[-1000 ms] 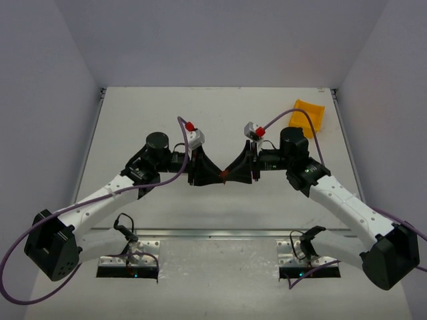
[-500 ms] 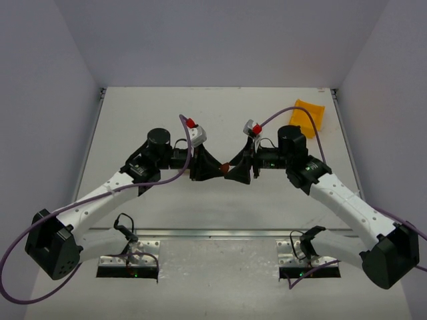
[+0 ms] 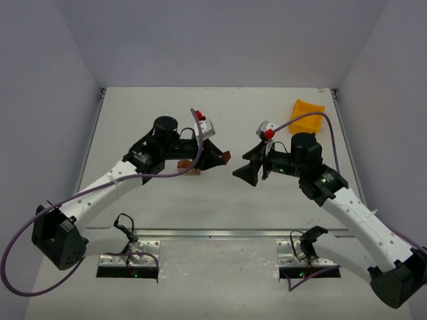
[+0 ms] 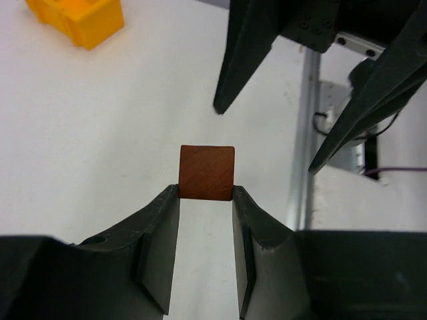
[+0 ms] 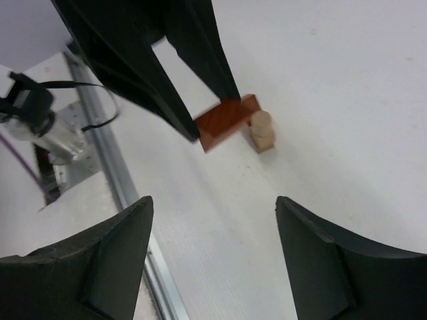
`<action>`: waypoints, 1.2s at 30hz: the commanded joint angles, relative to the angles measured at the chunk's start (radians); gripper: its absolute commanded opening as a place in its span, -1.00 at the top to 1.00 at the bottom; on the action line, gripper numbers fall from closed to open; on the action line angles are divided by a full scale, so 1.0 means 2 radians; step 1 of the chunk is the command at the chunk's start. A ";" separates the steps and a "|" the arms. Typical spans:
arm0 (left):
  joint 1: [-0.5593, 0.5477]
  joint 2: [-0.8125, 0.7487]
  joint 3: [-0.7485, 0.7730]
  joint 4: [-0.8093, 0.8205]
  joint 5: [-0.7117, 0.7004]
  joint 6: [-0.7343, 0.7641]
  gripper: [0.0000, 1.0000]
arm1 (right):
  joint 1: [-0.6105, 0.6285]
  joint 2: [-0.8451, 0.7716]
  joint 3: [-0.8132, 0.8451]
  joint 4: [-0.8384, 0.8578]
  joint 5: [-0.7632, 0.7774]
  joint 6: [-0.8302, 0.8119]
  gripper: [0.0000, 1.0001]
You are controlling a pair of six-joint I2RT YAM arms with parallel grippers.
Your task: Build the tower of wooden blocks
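A reddish-brown wooden block [image 4: 207,173] is pinched between the fingertips of my left gripper [image 4: 205,193], which is shut on it and holds it above the table. From above, the same block [image 3: 226,157] sticks out at the tip of the left gripper [image 3: 220,159]. My right gripper [image 3: 243,172] stands open and empty a short way to its right. In the right wrist view the held block [image 5: 227,121] hangs beside a small pale tan stack [image 5: 261,131] on the table, well ahead of the wide-apart right gripper [image 5: 213,207]. The tower blocks [image 3: 193,168] lie partly hidden under the left gripper.
A yellow plastic bin [image 3: 307,115] sits at the back right of the table, also showing as the yellow bin [image 4: 80,20] in the left wrist view. A metal rail [image 3: 213,233] runs along the near edge by the arm bases.
The right gripper has opened, let go of the reddish-brown block and drawn back to the right. The left gripper has kept the block and moved it toward the back, nearly level.
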 commanded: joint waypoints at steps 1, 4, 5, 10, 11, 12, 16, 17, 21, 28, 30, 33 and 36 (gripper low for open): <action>0.002 0.045 0.148 -0.107 -0.013 0.181 1.00 | 0.001 -0.071 -0.016 -0.012 0.194 0.021 -0.60; 0.009 0.086 0.238 -0.222 0.011 0.270 1.00 | 0.001 -0.106 -0.031 -0.012 0.336 0.063 -0.92; 0.010 0.102 0.260 -0.254 0.016 0.296 1.00 | 0.001 -0.114 -0.038 -0.013 0.375 0.070 -0.97; 0.010 0.145 0.296 -0.361 -0.042 0.401 1.00 | 0.001 -0.097 -0.029 -0.059 0.496 0.092 -0.97; 0.010 0.157 0.303 -0.380 -0.056 0.414 1.00 | 0.001 -0.092 -0.027 -0.062 0.512 0.094 -0.97; 0.010 0.167 0.307 -0.398 -0.068 0.429 1.00 | 0.001 -0.086 -0.026 -0.064 0.527 0.095 -0.97; 0.013 0.172 0.286 -0.412 -0.101 0.461 1.00 | 0.001 -0.057 -0.024 -0.073 0.545 0.083 -0.97; 0.012 0.172 0.286 -0.417 -0.113 0.465 1.00 | 0.001 -0.049 -0.021 -0.080 0.549 0.083 -0.97; 0.012 0.178 0.288 -0.431 -0.158 0.478 1.00 | 0.001 -0.021 -0.016 -0.089 0.569 0.087 -0.97; 0.014 0.250 0.296 -0.479 -0.226 0.514 1.00 | 0.001 0.002 -0.011 -0.109 0.589 0.094 -0.97; 0.016 0.261 0.310 -0.496 -0.239 0.524 1.00 | 0.001 -0.002 -0.013 -0.109 0.586 0.094 -0.97; 0.017 0.261 0.315 -0.496 -0.250 0.525 1.00 | 0.001 -0.015 -0.018 -0.110 0.580 0.099 -0.97; 0.017 0.261 0.306 -0.492 -0.282 0.515 1.00 | 0.001 -0.023 -0.023 -0.109 0.579 0.102 -0.97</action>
